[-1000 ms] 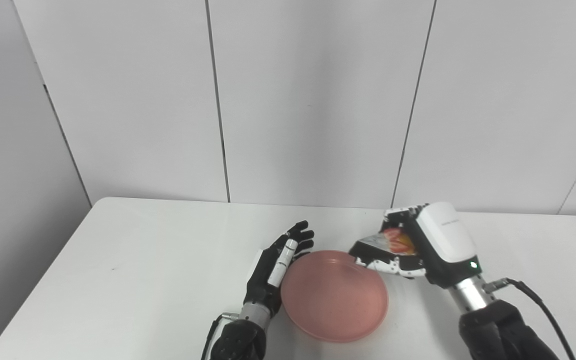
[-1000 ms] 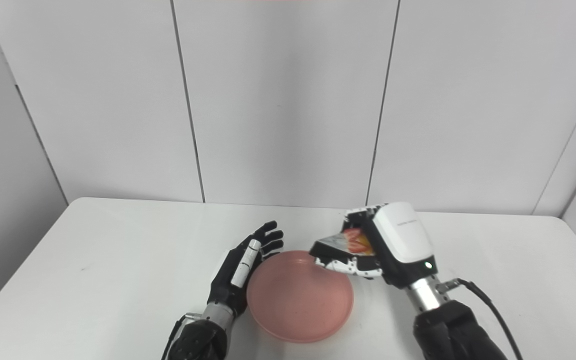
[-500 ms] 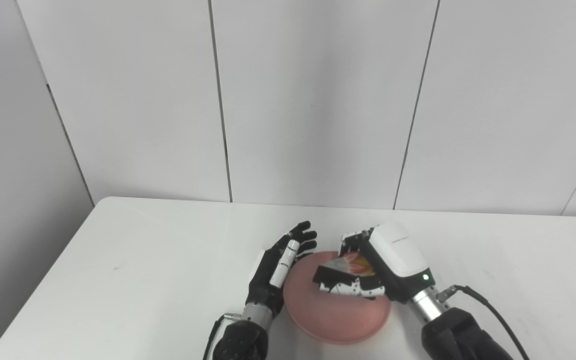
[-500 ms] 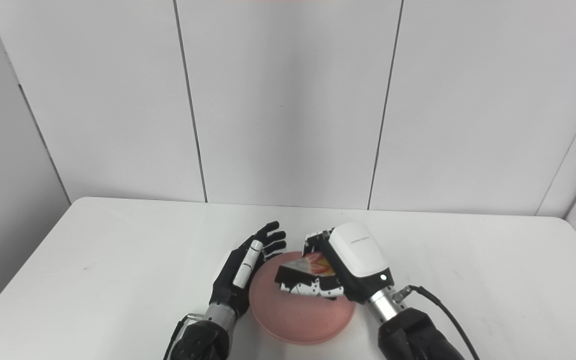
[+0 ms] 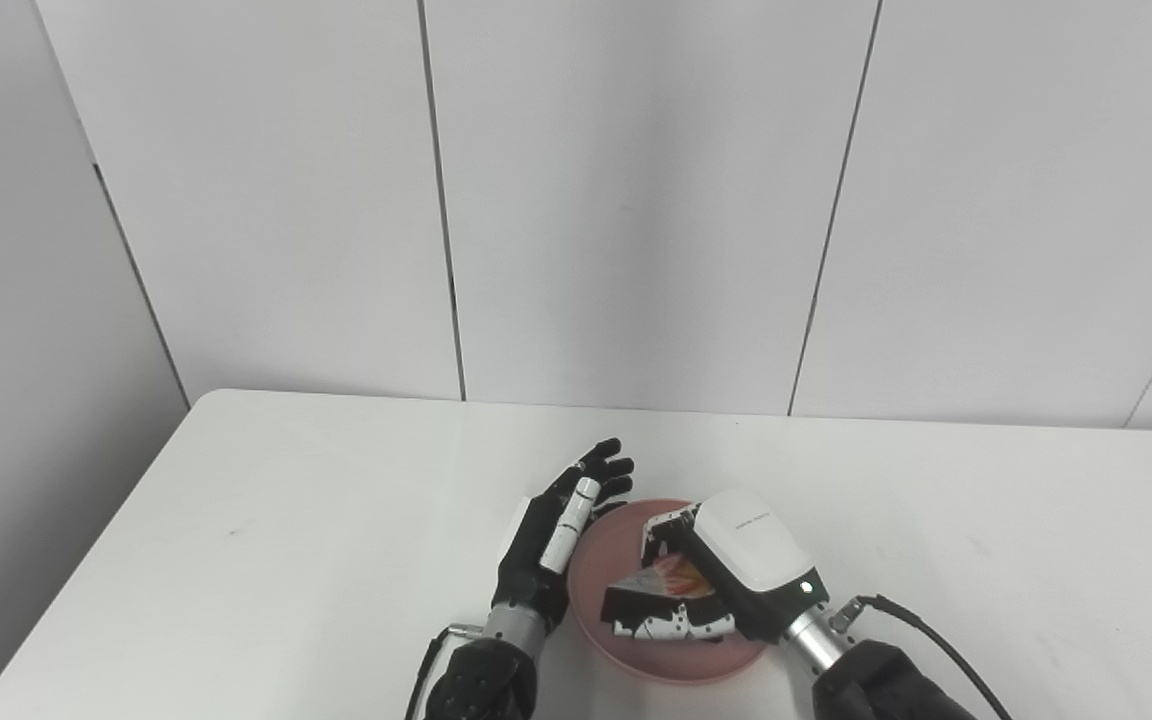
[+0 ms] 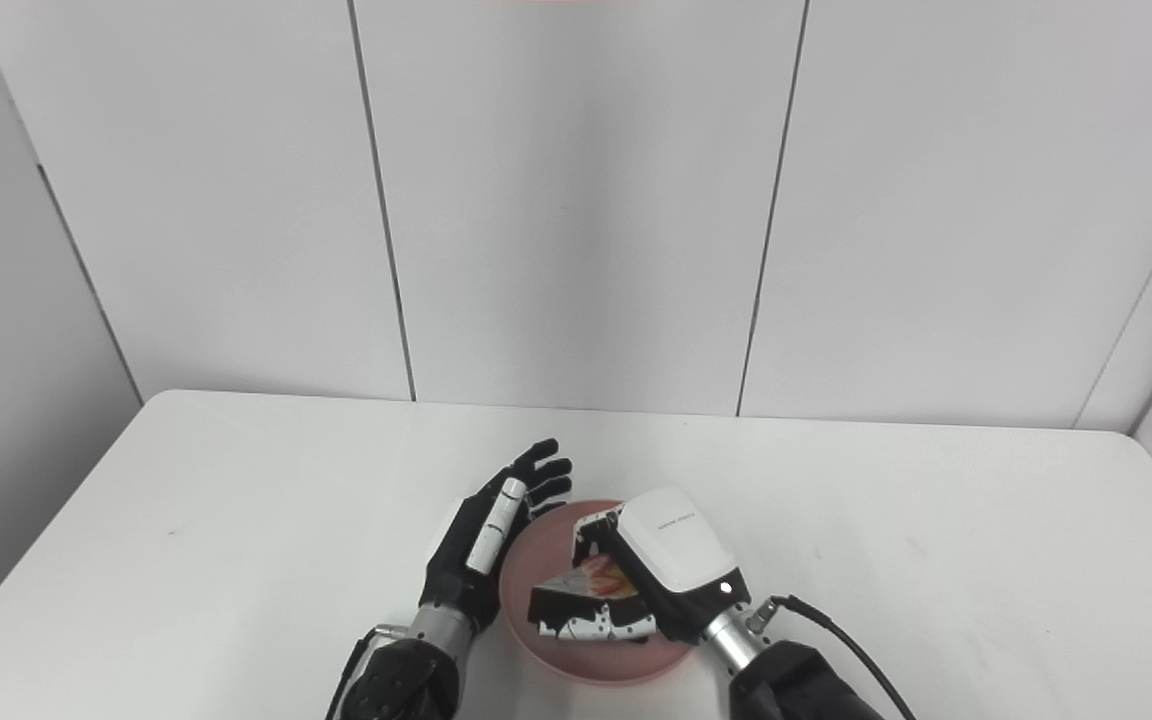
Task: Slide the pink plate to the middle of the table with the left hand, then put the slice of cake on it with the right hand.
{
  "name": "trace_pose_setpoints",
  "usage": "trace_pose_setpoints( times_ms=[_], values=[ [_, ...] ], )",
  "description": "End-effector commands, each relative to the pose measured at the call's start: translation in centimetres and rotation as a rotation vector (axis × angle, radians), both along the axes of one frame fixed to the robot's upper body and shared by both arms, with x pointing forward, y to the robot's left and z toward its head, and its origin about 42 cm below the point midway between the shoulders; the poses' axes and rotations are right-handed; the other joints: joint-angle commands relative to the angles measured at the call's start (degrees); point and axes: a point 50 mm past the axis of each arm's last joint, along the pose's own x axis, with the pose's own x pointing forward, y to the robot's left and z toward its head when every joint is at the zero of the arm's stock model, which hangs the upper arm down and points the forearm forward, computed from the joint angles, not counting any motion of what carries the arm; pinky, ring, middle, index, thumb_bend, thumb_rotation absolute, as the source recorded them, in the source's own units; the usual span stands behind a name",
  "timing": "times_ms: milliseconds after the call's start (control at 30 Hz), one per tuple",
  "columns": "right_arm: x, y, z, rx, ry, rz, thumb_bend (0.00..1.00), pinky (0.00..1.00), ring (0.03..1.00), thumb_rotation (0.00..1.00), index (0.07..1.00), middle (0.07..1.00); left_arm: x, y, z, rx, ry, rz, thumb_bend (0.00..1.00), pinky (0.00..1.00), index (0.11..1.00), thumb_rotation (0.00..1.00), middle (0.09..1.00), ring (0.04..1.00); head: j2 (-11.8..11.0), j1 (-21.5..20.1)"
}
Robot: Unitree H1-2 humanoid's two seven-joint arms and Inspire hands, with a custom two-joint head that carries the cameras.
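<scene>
Gripping a wedge-shaped cake slice (image 5: pixel 664 581), right hand (image 5: pixel 726 575) over round plate (image 5: pixel 591 560).

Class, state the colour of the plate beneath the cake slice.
Pink; the plate shows best in the left eye view.

Light was bright, even and diffuse from overhead; my hands cast only faint soft shadows. Everything stayed sharp, with no glare.

The white, matte, rectangular surface (image 5: pixel 286 520) stands against a grey panelled wall (image 5: pixel 636 200). A round, shallow pink plate (image 5: pixel 591 560) rests directly on it, near the front edge, about midway across.
</scene>
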Motion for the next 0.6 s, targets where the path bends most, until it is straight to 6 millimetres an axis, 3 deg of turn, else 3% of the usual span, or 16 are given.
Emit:
trace_pose_setpoints(
  times_ms=[0, 133, 200, 333, 433, 500, 567],
  values=[
    [0.77, 0.84, 2.65, 0.047, -0.090, 0.057, 0.46, 0.11, 0.166, 0.61, 0.374, 0.254, -1.41, -0.12, -2.91, 0.004, 0.123, -0.006, 0.69, 0.77, 0.784, 0.81, 0.817, 0.828, 0.02, 0.01],
    [0.81, 0.66, 2.31, 0.031, -0.118, 0.061, 0.51, 0.13, 0.184, 0.58, 0.418, 0.283, -1.38, -0.06, -2.99, 0.003, 0.129, -0.003, 0.69, 0.75, 0.778, 0.81, 0.819, 0.824, 0.05, -0.25],
    [0.86, 0.59, 2.18, 0.017, -0.138, 0.065, 0.54, 0.14, 0.198, 0.63, 0.376, 0.294, -1.37, -0.02, -3.00, 0.002, 0.132, -0.003, 0.69, 0.75, 0.782, 0.80, 0.812, 0.824, 0.02, -0.24],
    [0.98, 0.47, 1.97, 0.008, -0.174, 0.072, 0.57, 0.17, 0.233, 0.71, 0.400, 0.324, -1.38, 0.10, -3.05, 0.006, 0.131, -0.004, 0.69, 0.75, 0.783, 0.80, 0.801, 0.823, 0.09, -0.28],
    [1.18, 0.33, 1.90, -0.006, -0.218, 0.072, 0.65, 0.30, 0.364, 0.88, 0.545, 0.449, -1.39, 0.25, -3.03, 0.009, 0.130, -0.005, 0.67, 0.75, 0.790, 0.81, 0.800, 0.818, 0.05, -0.46],
    [1.25, 0.25, 1.81, -0.007, -0.238, 0.074, 0.68, 0.38, 0.434, 0.97, 0.593, 0.512, -1.40, 0.33, -3.04, 0.009, 0.128, -0.009, 0.66, 0.76, 0.802, 0.82, 0.805, 0.818, 0.02, -0.52],
    [1.24, 0.16, 1.80, -0.004, -0.241, 0.076, 0.71, 0.43, 0.490, 0.99, 0.618, 0.556, -1.43, 0.40, -3.05, 0.011, 0.124, -0.013, 0.66, 0.76, 0.808, 0.82, 0.808, 0.815, 0.08, -0.61]
  ],
)
